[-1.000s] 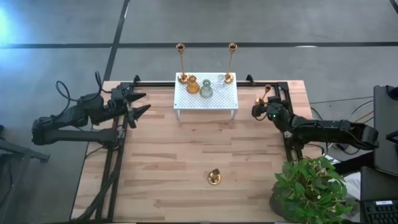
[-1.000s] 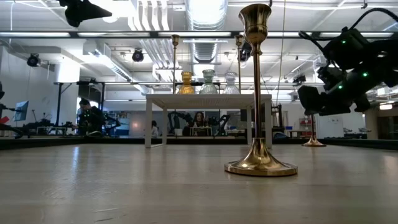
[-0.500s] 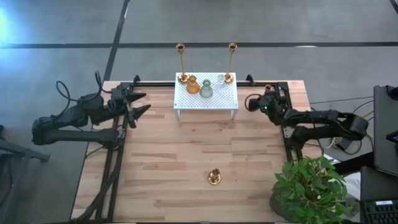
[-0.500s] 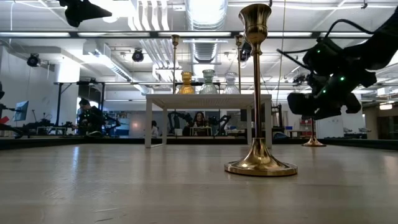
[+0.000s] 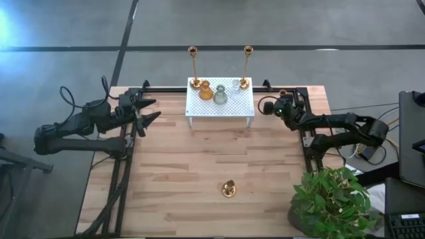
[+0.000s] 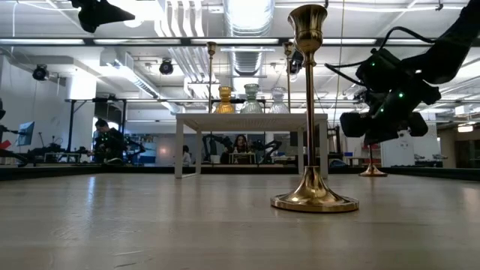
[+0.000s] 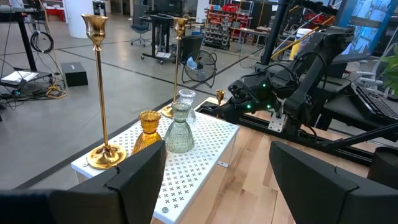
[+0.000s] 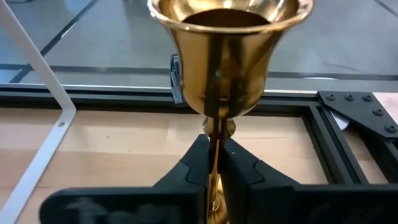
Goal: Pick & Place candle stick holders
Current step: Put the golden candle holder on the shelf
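My right gripper (image 5: 265,105) is shut on a short brass candle stick holder (image 8: 229,50) at the table's far right, just right of the white perforated rack (image 5: 229,106). On the rack stand two tall brass sticks (image 5: 193,66) (image 5: 247,65), an amber holder (image 5: 206,91), a grey-green glass one (image 5: 220,95) and a clear one (image 5: 236,86). Another brass holder (image 5: 228,190) stands on its round base at the near middle of the table. My left gripper (image 5: 150,109) is open and empty at the far left. My right gripper pinches the holder's thin stem (image 8: 214,129) just below its cup, between the two fingers (image 8: 191,167). The fingers come slanting down from the table's right and near side, across the stem. The holder stands upright. Its base (image 6: 373,172) shows low by the table; whether it touches, I cannot tell.
Black frame rails (image 5: 307,143) run along the table's right, left and far edges. A potted plant (image 5: 332,199) stands at the near right corner. Bare wood (image 5: 199,159) lies between the rack and the near holder.
My right gripper has moved toward the table's far edge and to the left, toward the white rack. The brass holder has shifted a little to the left with it and stays upright.
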### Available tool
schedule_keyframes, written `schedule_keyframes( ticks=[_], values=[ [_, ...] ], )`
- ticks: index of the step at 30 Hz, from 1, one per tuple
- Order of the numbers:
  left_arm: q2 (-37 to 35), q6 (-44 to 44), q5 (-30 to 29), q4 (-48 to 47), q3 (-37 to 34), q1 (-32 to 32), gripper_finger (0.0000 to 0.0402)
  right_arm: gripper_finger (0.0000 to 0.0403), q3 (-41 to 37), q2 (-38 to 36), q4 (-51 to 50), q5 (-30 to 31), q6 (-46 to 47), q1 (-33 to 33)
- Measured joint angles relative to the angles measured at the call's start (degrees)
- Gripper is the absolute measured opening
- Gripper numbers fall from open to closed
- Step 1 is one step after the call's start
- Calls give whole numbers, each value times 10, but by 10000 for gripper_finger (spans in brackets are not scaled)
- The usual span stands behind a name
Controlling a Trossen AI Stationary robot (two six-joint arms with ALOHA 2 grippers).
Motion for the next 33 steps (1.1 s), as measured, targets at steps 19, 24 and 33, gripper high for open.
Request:
schedule_keyframes(
  ticks=[19, 24, 33],
  values=[
    [0, 0, 0, 0, 0, 0, 292, 10, -7, -32, -8, 0, 13, 0],
    [0, 0, 0, 0, 0, 0, 292, 10, -7, -85, -35, 0, 2, 0],
    [0, 0, 0, 0, 0, 0, 292, 10, 13, -222, -100, 0, -56, 0]
  ],
)
